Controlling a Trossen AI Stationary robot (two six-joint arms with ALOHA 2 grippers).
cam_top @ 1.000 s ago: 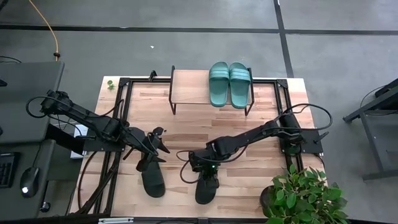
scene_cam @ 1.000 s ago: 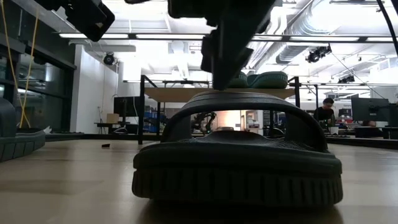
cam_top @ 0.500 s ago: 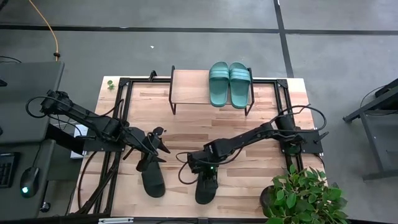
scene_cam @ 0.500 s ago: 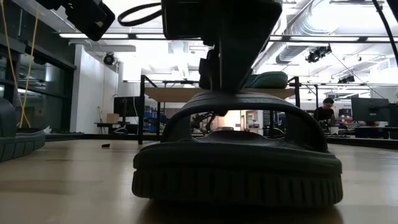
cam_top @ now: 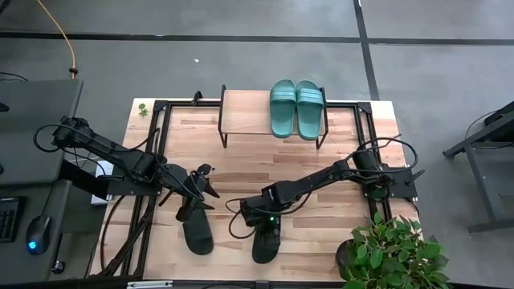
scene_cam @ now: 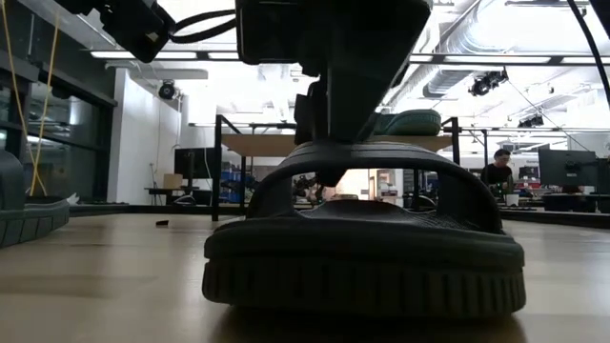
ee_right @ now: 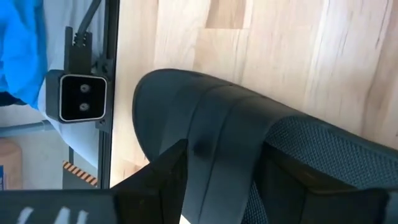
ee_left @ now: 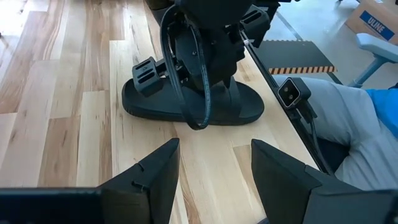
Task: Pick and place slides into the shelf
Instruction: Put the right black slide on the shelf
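Note:
Two teal slides [cam_top: 297, 108] lie side by side on the right half of the shelf [cam_top: 245, 112]. Two black slides lie sole-down near the table's near edge, one [cam_top: 197, 233] to the left and one [cam_top: 267, 242] to the right. My right gripper [ee_right: 224, 155] is open and low over the right black slide [scene_cam: 362, 257]. One finger stands at each edge of its ribbed strap [ee_right: 230, 140]. My left gripper [ee_left: 214, 149] is open. It hovers above the table just beyond the left black slide's far end and touches nothing. My right gripper comes from above, pointing down, with its fingers [ee_right: 171, 174] on either side of the black slide's strap [scene_cam: 381, 157], across its width. I cannot tell whether the fingers touch the strap. The slide rests flat on the table.
A potted plant [cam_top: 393, 253] stands at the table's near right corner, close to the right arm. The table's black metal frame [cam_top: 161, 128] runs along the left and far sides. The shelf's left half is bare plank. A camera [ee_right: 82, 98] sits on the near edge.
My right gripper has come down toward the right black slide's strap and shifted slightly toward the table's near edge. Its fingers now reach down beside the strap. The slide has stayed where it was.

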